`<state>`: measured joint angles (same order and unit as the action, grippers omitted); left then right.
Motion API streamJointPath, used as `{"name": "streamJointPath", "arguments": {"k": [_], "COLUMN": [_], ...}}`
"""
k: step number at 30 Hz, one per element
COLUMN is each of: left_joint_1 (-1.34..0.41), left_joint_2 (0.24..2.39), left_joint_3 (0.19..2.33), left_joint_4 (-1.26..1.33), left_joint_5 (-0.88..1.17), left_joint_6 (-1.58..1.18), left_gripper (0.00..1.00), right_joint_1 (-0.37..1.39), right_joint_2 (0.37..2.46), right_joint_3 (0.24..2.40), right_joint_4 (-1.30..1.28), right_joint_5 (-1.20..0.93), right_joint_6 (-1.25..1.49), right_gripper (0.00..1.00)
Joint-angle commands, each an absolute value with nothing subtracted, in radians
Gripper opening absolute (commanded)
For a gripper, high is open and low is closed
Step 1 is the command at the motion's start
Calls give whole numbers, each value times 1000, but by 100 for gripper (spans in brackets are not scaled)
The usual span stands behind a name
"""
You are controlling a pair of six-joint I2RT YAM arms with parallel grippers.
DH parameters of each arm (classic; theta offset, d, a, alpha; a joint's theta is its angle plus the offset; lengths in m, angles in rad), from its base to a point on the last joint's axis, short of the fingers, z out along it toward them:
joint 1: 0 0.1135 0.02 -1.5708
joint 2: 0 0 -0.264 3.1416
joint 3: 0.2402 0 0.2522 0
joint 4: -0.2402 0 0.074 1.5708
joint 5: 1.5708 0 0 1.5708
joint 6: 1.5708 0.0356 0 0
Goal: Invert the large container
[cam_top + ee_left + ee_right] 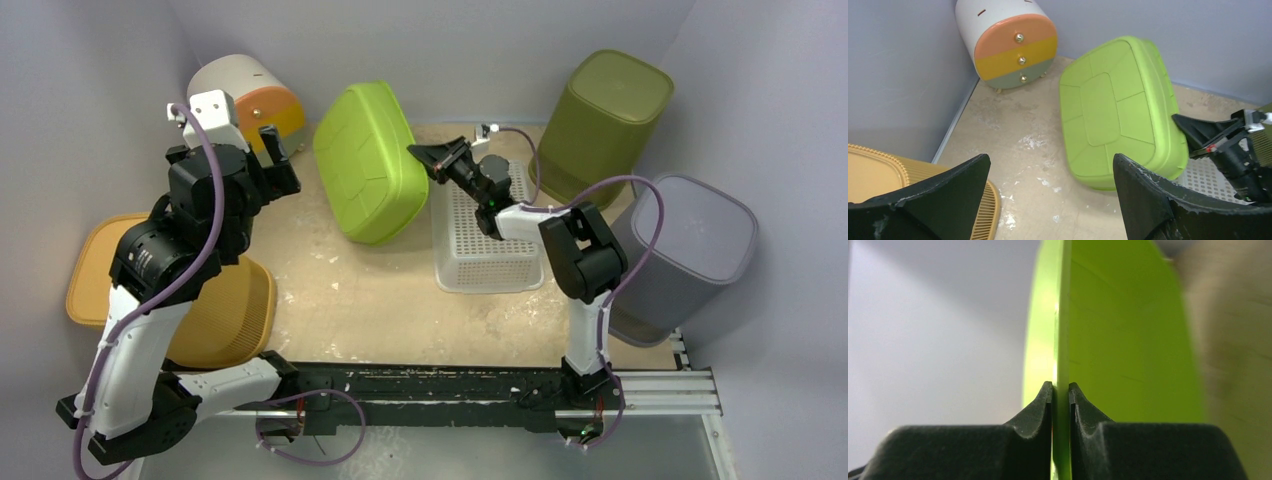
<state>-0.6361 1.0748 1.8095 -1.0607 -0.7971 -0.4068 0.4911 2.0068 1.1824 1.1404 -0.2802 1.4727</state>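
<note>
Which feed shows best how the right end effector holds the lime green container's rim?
Right wrist: the right end effector is shut on the rim of the lime green container, seen edge-on. Top external shows the whole tilted container, contact too small to judge. Left wrist shows its panelled base; the pinch is hidden.

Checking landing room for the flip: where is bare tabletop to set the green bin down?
The middle is bare, bordered by the green bin, yellow basket, white basket and arm rail. A smaller patch lies between drawer chest and green bin. The right side is crowded: white basket, olive bin, grey bin.
</note>
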Motion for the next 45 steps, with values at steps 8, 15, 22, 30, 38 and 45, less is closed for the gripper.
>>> {"name": "streamJointPath", "arguments": {"k": [8, 15, 22, 30, 38, 45], "left_joint_1": [-639, -638, -638, -638, -638, -638], "left_joint_2": [1076, 1072, 1069, 1064, 1040, 1030], "left_joint_3": [1752, 1731, 1729, 1700, 1649, 1550], "left_joint_4": [-971, -961, -956, -952, -925, -889], "left_joint_5": [-797, -787, -781, -779, -759, -769], "left_joint_6": [-388, -394, -399, -405, -417, -431], "left_gripper": [90, 90, 90, 90, 90, 90], "right_joint_1": [499, 516, 554, 646, 743, 748], "right_joint_2": [2097, 2048, 2008, 2018, 1904, 1685], "right_joint_3": [1130, 1184, 1314, 1491, 1564, 1457], "right_joint_4": [766, 636, 403, 198, 58, -49], "right_joint_5": [-241, -192, -80, 51, 232, 321], "right_joint_6": [1193, 1071, 908, 713, 531, 446], "right_gripper": [0, 0, 26, 42, 81, 100]}}
